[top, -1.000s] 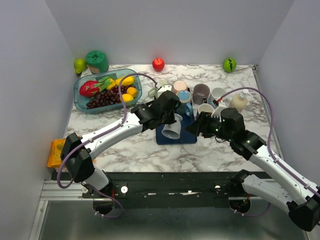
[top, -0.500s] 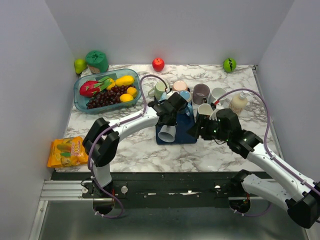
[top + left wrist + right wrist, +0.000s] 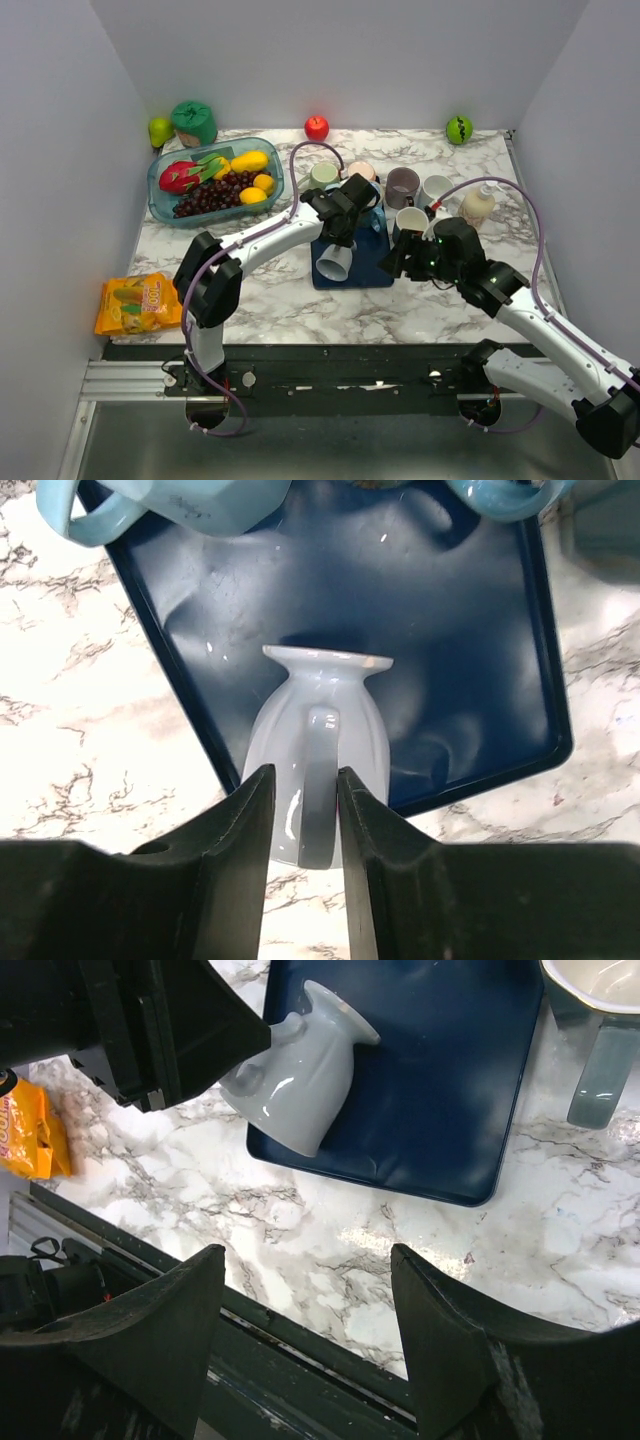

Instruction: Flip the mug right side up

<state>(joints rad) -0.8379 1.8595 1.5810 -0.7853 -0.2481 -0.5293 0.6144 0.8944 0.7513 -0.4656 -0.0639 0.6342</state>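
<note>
While the left fingers (image 3: 235, 860) stand only narrowly apart, one on each side of the handle (image 3: 318, 780), a thin gap shows beside the handle, so they do not pinch it. The mug (image 3: 335, 695) is pale grey-blue and glossy, and it lies on its side with the handle up. Its flared end rests on the dark blue tray (image 3: 460, 660), and its other end reaches over the tray's near left corner above the marble bench (image 3: 300, 300). The right fingers (image 3: 160, 1330) are wide apart with nothing between them, and they hover by the tray's right side. At the tray's far edge sits a light blue cup (image 3: 190, 500). At the far left of the bench, a clear blue bowl (image 3: 158, 205) holds a dragon fruit (image 3: 180, 177), dark grapes (image 3: 208, 197) and yellow fruits (image 3: 250, 161).
</note>
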